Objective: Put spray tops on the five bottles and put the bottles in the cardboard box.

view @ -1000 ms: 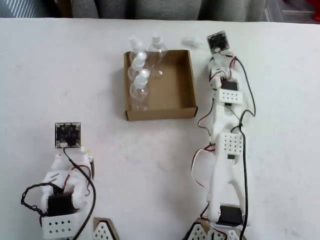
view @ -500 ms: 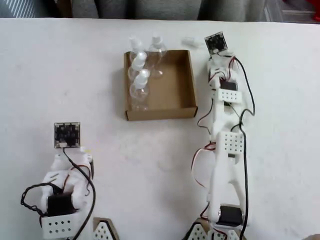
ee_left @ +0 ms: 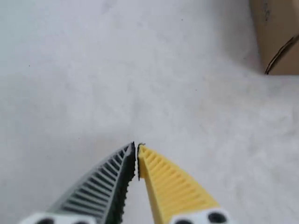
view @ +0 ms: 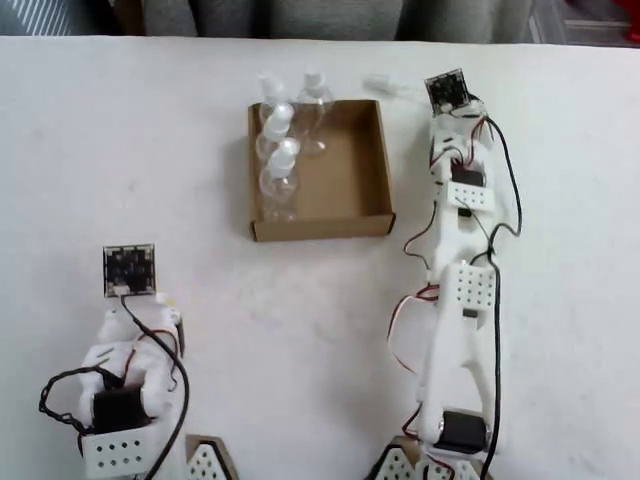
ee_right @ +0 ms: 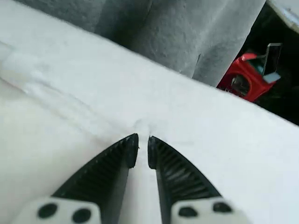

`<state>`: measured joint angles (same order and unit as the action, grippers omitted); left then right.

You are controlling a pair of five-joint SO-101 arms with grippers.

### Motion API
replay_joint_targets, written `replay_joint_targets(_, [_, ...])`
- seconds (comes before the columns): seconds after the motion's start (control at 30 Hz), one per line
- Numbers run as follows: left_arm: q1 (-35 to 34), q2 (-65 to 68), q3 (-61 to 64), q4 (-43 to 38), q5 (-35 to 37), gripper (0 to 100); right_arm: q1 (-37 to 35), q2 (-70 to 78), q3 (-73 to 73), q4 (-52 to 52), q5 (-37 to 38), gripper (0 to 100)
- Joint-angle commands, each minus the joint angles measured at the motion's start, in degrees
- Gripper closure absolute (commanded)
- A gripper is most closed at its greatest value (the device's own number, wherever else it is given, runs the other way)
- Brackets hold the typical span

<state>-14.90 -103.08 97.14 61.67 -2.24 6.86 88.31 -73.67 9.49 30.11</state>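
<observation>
**Operator:** Location of the cardboard box [view: 345,175]?

**Technician:** On the white worktop [view: 150,130], about midway between its left and right edges and nearer the far edge than the near one. It lies open side up, with bare floor showing in its right half.

**Operator:** Location of the bottles [view: 280,175]?

**Technician:** Clear bottles are grouped in the left half of the box, lying and leaning toward its far left corner. Some reach over the far wall. White spray tops [view: 287,148] are fitted, and four can be counted. One further clear piece [view: 385,85] lies on the worktop outside the box, close to the far edge and just past the box's far right corner. Whether it is a bottle or a loose top cannot be determined.

**Operator:** State of the left gripper [ee_left: 137,154]?

**Technician:** Jaws clenched tip to tip with nothing between them. It hangs over bare worktop toward the near left corner, well apart from the box.

**Operator:** State of the right gripper [ee_right: 139,149]?

**Technician:** Jaws drawn together with only a hairline gap at the tips, and nothing is grasped. The arm extends from the near edge along the right side of the box. The tips are near the far edge, beside the clear piece but not touching it.
</observation>
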Motion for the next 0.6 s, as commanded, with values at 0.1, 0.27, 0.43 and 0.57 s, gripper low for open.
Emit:
replay_joint_targets(0.1, [-0.31,0.04,-0.09,-0.79,0.09,98,3.21,-7.69,-11.52,26.07,-0.09,98.1])
replay_joint_targets(0.27, [-0.31,0.04,-0.09,-0.79,0.09,98,3.56,-8.04,-21.01,41.27,0.35,98.1])
replay_joint_targets(0.43, [-0.31,0.04,-0.09,-0.79,0.09,98,3.3,-9.8,-21.63,44.62,0.0,98.1])
replay_joint_targets(0.57, [-0.48,0.04,-0.09,-0.79,0.09,98,3.38,-12.7,-21.8,50.86,-0.09,98.1])
